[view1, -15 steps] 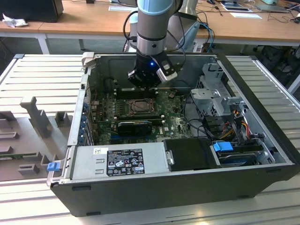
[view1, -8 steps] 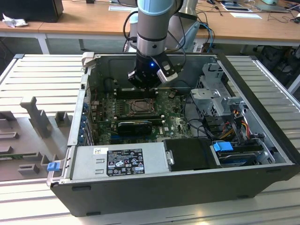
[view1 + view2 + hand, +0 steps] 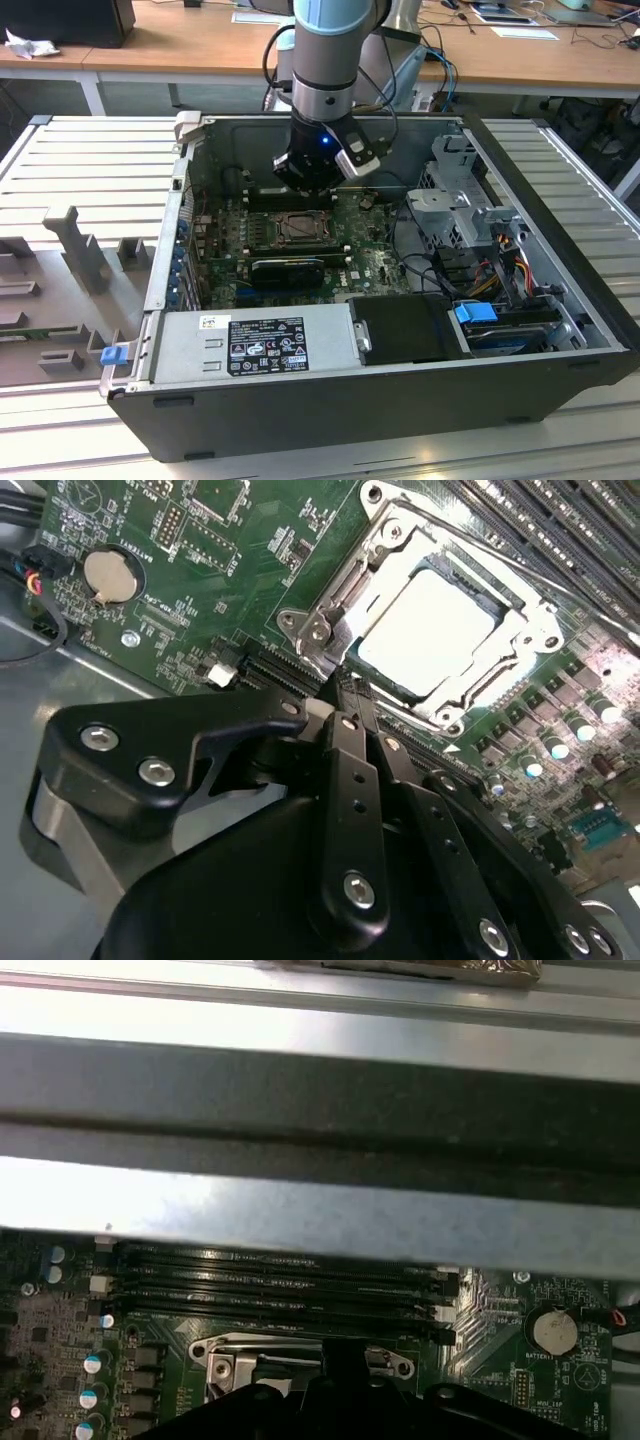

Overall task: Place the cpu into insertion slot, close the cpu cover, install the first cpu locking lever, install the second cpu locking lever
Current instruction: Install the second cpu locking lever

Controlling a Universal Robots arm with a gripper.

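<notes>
**Inspection: jaws at the socket edge, chip seated under its cover**

The open computer case (image 3: 400, 330) lies on its side on a ribbed metal tabletop (image 3: 90, 160), and my arm (image 3: 335, 60) reaches down into it from above. The green motherboard (image 3: 370, 255) covers the case floor. A grey power supply (image 3: 255, 345) runs along the near wall, with a blue-tabbed drive bay (image 3: 475, 312) toward the exterior view's right.

In the exterior view my gripper (image 3: 312, 185) hangs just above the far edge of the insertion slot (image 3: 297, 230). In the second wrist view my gripper (image 3: 350, 705) has its two black fingers (image 3: 345, 770) pressed side by side, so I report my jaws together with nothing between them; their tips sit at the corner of the socket frame.

The cpu cover (image 3: 515, 605) lies flat over the socket, its window framing the cpu (image 3: 425, 635), which sits in place with its pale metal face up. The long memory slots (image 3: 280, 1280) run just beside the socket. A round coin battery (image 3: 112, 573) sits on the board well apart from it.
</notes>
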